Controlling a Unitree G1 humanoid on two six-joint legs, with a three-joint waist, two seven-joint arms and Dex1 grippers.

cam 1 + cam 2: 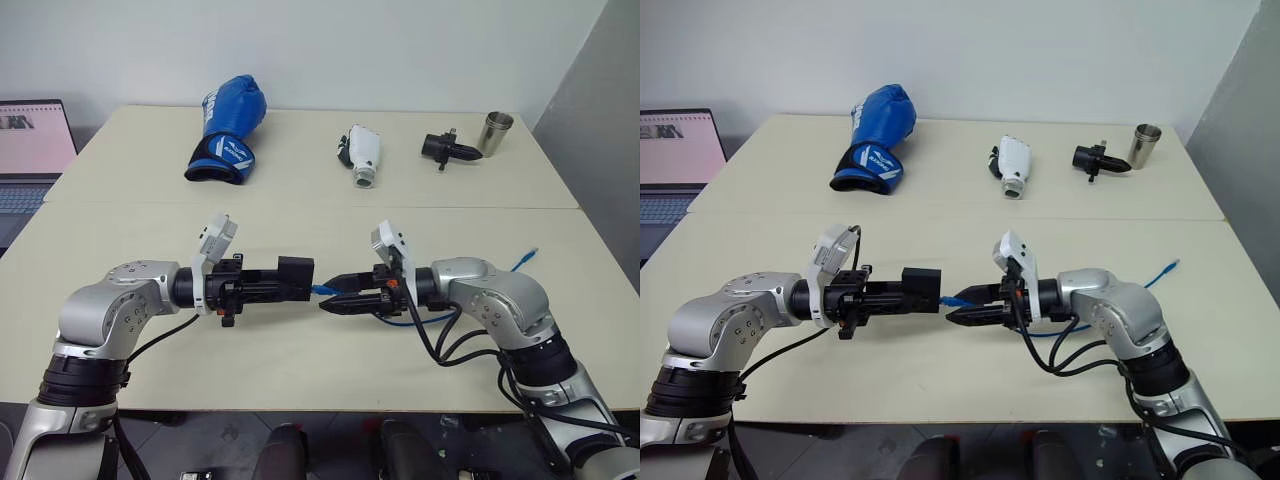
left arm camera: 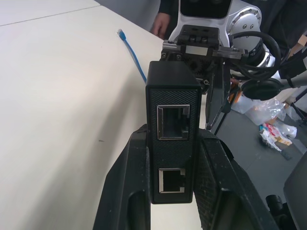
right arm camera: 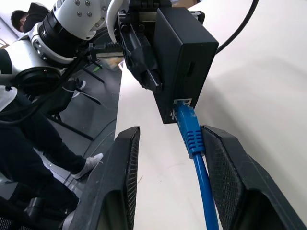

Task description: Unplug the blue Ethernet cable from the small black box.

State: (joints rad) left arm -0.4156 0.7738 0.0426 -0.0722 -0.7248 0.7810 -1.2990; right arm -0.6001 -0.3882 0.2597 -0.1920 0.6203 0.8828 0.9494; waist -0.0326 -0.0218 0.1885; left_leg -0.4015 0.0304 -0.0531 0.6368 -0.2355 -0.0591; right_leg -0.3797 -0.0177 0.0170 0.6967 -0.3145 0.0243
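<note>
Both grippers meet mid-table: my left [image 1: 290, 280] clamps the box [image 3: 184, 52]; the right's [image 3: 168, 177] fingers stand apart around the still-plugged cable [image 3: 191, 134]. I'd pinch the latch, pull straight.

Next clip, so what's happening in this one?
The left claw is shut on the small black box, holding it above the table. The blue Ethernet cable is plugged into the box. The right claw faces it with its fingers apart on either side of the cable's plug, not gripping it. The rest of the cable trails behind the right arm across the table. A blue boxing glove and a few small items lie at the far side.
</note>
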